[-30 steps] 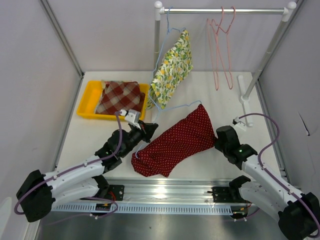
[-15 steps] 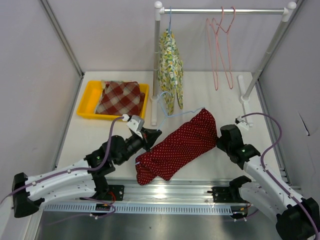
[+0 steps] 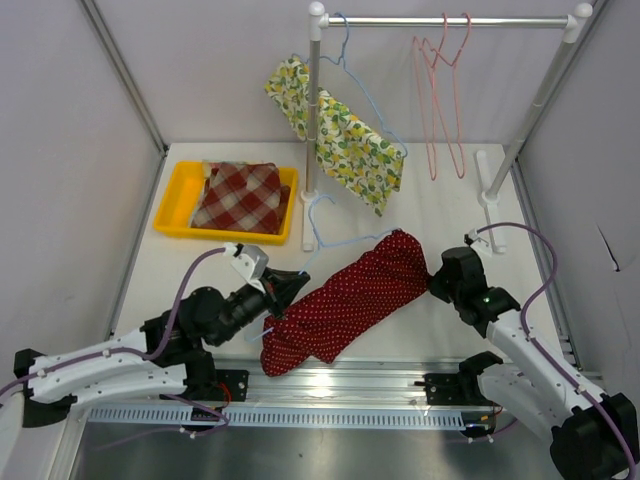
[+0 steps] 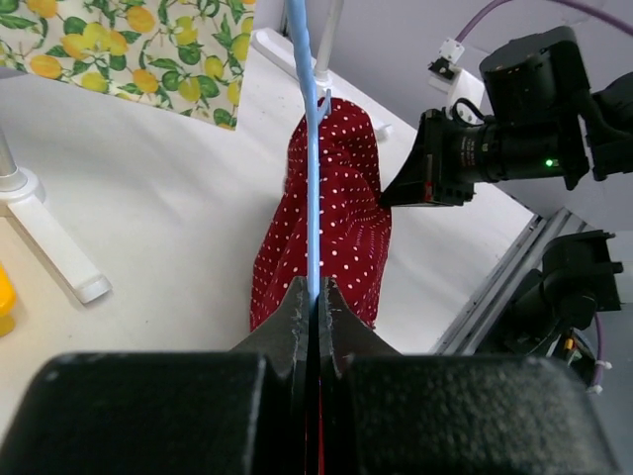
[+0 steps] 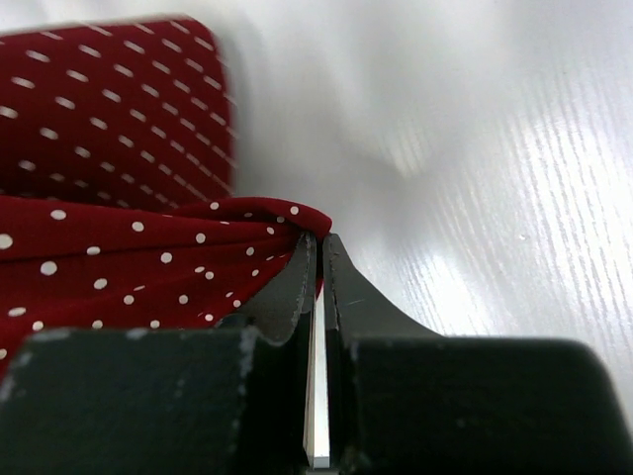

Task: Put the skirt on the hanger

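The red polka-dot skirt is stretched between my two grippers over the table's front middle. A light blue wire hanger runs through it, its hook sticking up just beyond my left gripper. My left gripper is shut on the blue hanger wire at the skirt's near-left end. My right gripper is shut on the skirt's edge at the right end. In the left wrist view the skirt hangs along the wire towards the right arm.
A clothes rail stands at the back with a yellow lemon-print garment swinging on a blue hanger, and pink hangers. A yellow tray holds a red plaid cloth at the left.
My left arm has pulled back to the left and nearer, dragging hanger and skirt with it. The lemon-print garment has swung from hanging straight to spread wide.
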`<state>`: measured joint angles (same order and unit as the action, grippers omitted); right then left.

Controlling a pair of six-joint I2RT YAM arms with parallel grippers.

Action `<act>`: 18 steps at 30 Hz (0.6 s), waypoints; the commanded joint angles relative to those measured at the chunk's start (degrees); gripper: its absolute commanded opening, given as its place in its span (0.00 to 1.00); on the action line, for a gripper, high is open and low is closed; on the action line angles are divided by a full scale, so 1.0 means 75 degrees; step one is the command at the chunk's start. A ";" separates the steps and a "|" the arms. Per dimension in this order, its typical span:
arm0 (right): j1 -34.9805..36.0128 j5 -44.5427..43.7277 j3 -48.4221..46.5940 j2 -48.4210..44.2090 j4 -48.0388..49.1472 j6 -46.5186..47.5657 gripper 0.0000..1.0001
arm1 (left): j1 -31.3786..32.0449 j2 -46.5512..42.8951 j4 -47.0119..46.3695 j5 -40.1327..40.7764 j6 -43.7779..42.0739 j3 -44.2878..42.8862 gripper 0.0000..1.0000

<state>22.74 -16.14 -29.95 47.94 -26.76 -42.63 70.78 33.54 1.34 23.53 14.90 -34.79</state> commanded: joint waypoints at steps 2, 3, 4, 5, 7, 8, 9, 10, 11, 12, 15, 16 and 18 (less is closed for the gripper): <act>-0.0044 0.0113 -0.0178 0.0041 0.0205 0.0153 0.00 | 0.0090 -0.0663 -0.0367 0.0378 -0.0064 -0.0225 0.00; 0.0026 0.0136 -0.0155 0.0006 0.0205 0.0130 0.00 | 0.0101 -0.0745 -0.0367 0.0436 -0.0122 -0.0295 0.00; 0.0061 0.0160 -0.0143 -0.0075 0.0205 0.0072 0.00 | 0.0101 -0.0838 -0.0402 0.0495 -0.0181 -0.0365 0.00; 0.0131 0.0160 -0.0131 -0.0111 0.0205 0.0036 0.00 | 0.0101 -0.0828 -0.0390 0.0542 -0.0251 -0.0435 0.00; 0.0330 0.0148 -0.0166 -0.0158 0.0135 -0.0034 0.02 | 0.0101 -0.0548 -0.0227 0.0461 -0.0369 -0.0786 0.00; 0.0389 0.0125 -0.0201 -0.0158 0.0100 -0.0069 0.04 | 0.0101 -0.0442 0.0029 0.0263 -0.0404 -0.1194 0.00; 0.0448 0.0102 -0.0259 -0.0181 -0.0005 -0.0081 0.09 | 0.0113 -0.0313 0.0113 0.0226 -0.0427 -0.1325 0.00; 0.0564 0.0078 -0.0353 -0.0205 -0.0052 -0.0035 0.13 | 0.0125 -0.0115 0.0404 0.0238 -0.0427 -0.1443 0.00; 0.0600 0.0113 -0.0435 -0.0263 -0.0087 -0.0011 0.18 | 0.0125 -0.0008 0.0546 0.0307 -0.0427 -0.1804 0.00; 0.0635 0.0125 -0.0517 -0.0287 -0.0181 0.0024 0.22 | 0.0125 0.0063 0.0710 0.0529 -0.0323 -0.1912 0.00; 0.0718 0.0195 -0.0798 -0.0544 -0.0741 0.0118 0.39 | 0.0171 0.0110 0.1272 0.0833 0.0051 -0.2229 0.00; 0.0741 0.0195 -0.0927 -0.0638 -0.0895 0.0118 0.40 | 0.0183 0.0040 0.1436 0.0928 0.0157 -0.2264 0.00; 0.0776 0.0253 -0.1044 -0.1011 -0.1257 0.0141 0.46 | 0.0218 -0.0124 0.1648 0.1278 0.0415 -0.2404 0.00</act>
<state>28.05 -14.06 -34.00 43.97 -31.16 -42.39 71.79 34.68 13.37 27.94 14.83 -48.49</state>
